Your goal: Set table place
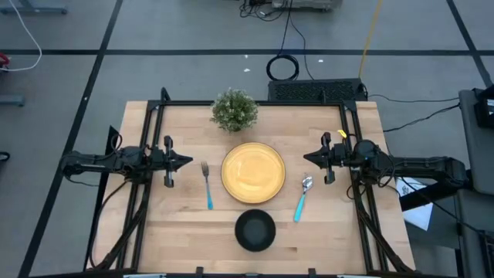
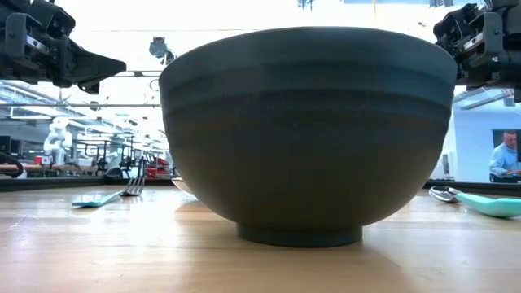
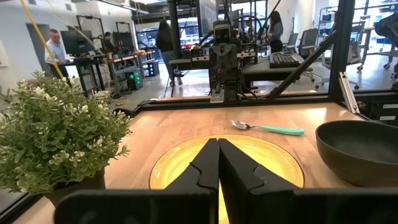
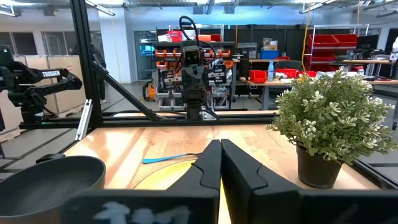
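A round yellow plate lies flat at the table's middle. A black bowl stands on its foot ring near the near edge, in front of the plate. A fork with a light-blue handle lies left of the plate. A spoon with a light-blue handle lies right of it. My left gripper hovers shut and empty above the table, left of the fork. My right gripper hovers shut and empty, right of the plate and above the spoon's bowl end.
A small bushy green potted plant stands at the far edge behind the plate. A black metal frame borders the light-wood tabletop. People show in the room beyond the table.
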